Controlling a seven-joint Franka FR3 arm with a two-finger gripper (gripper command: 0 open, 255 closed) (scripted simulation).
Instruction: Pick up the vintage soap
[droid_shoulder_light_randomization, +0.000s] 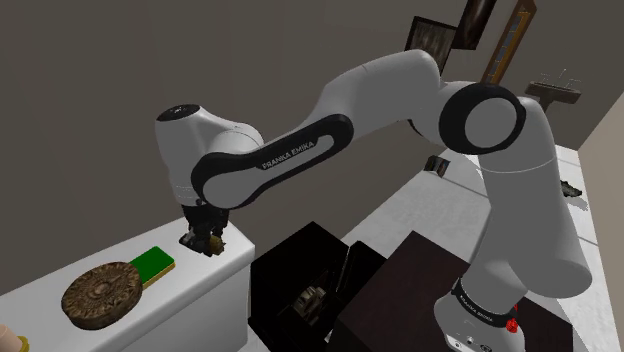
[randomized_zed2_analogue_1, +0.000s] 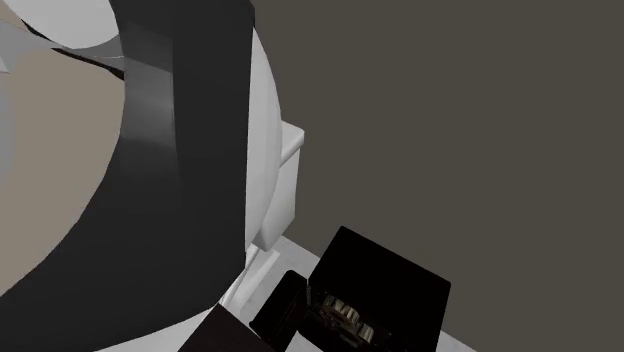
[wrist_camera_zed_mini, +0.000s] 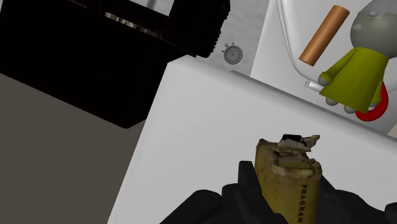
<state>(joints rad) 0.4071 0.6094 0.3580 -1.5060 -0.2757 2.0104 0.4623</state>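
The pincer (wrist_camera_zed_mini: 287, 198) is clasping the yellowed vintage soap (wrist_camera_zed_mini: 286, 167) between both fingers, pressing on its broad faces, probably so the bar is not slipping. It is hanging close over the white tabletop (wrist_camera_zed_mini: 203, 127); contact below is unclear.

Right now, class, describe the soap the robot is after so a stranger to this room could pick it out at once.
Find the white counter under the robot's arm, then its end nearest the black cabinet. There the black fingers clasp the soap: a tan bar with a ragged top and dark lettering, unlike the flat green block and the round brown disc beside it.
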